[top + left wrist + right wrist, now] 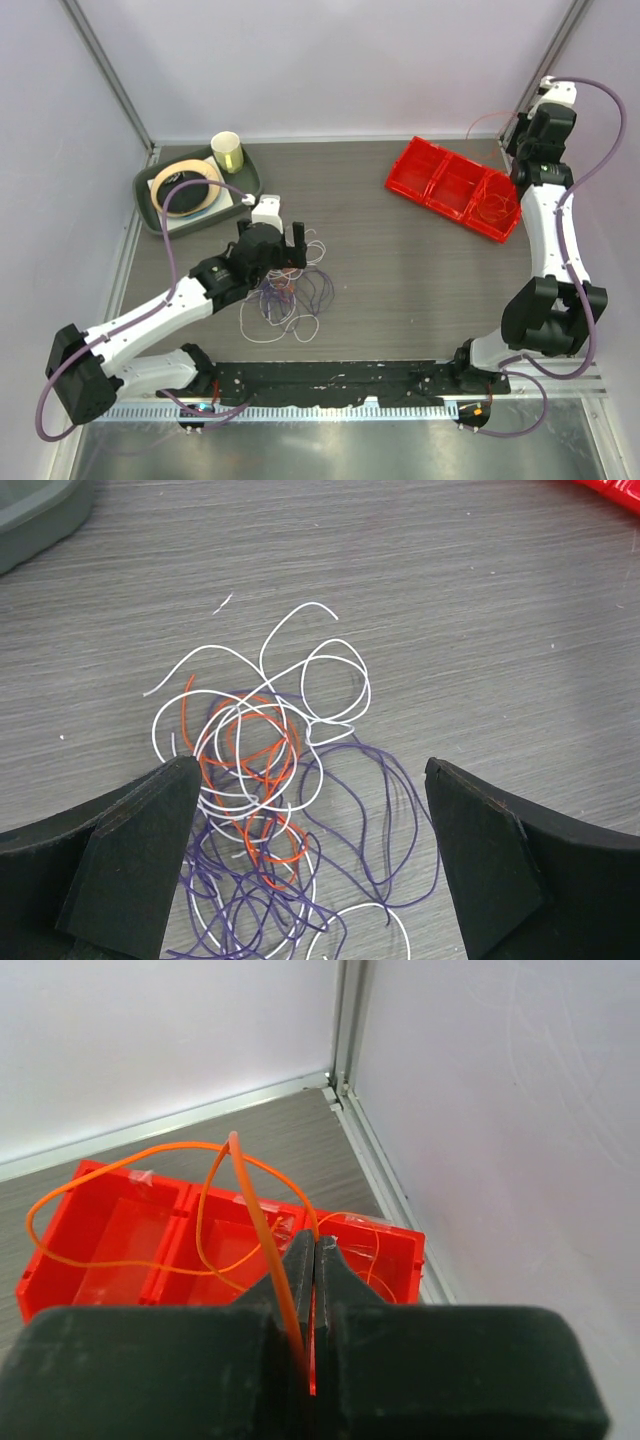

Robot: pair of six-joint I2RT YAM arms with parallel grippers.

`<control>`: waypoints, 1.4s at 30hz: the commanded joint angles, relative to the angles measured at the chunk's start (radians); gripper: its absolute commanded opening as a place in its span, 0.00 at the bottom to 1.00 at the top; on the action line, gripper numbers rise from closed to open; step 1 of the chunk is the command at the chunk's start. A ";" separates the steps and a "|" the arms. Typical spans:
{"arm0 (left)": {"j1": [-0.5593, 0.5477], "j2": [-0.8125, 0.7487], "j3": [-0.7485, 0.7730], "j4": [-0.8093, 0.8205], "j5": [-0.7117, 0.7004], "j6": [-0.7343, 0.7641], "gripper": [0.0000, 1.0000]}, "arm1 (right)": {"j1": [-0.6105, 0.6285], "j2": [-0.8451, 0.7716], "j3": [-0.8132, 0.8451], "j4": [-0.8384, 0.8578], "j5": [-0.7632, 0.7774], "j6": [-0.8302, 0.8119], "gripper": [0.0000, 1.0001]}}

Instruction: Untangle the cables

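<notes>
The cables (290,295) lie in a loose tangle of white, orange-red and purple loops on the table left of centre. My left gripper (297,243) hovers over the tangle's far side, open. In the left wrist view the cables (262,770) spread between and beyond its wide-apart fingers (150,850), with nothing held. My right gripper (515,140) is raised at the far right corner. In the right wrist view it (315,1245) is shut on an orange cable (200,1150) that loops above the red bin (60,1260).
The red three-compartment bin (425,160) sits at the back right, with a coil of orange wire (495,210) in its right compartment. At the back left stands a grey-green tray (150,215) with tape rolls (187,188) and a cup (227,152). Enclosure walls stand close by.
</notes>
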 commanded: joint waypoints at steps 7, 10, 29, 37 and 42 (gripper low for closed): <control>0.021 0.052 0.009 0.044 -0.026 0.004 1.00 | -0.130 0.011 -0.104 0.152 -0.052 0.069 0.01; 0.027 0.076 0.019 0.041 -0.019 0.001 1.00 | -0.153 0.000 -0.127 0.160 -0.059 0.081 0.01; 0.033 0.087 0.023 0.044 0.025 -0.006 1.00 | -0.210 0.063 -0.057 0.177 -0.108 0.048 0.01; 0.033 0.087 0.020 0.047 0.034 -0.007 1.00 | -0.210 0.074 -0.181 0.224 -0.068 0.141 0.01; 0.035 0.078 0.018 0.045 0.034 -0.007 1.00 | -0.210 0.061 -0.270 0.234 -0.025 0.187 0.01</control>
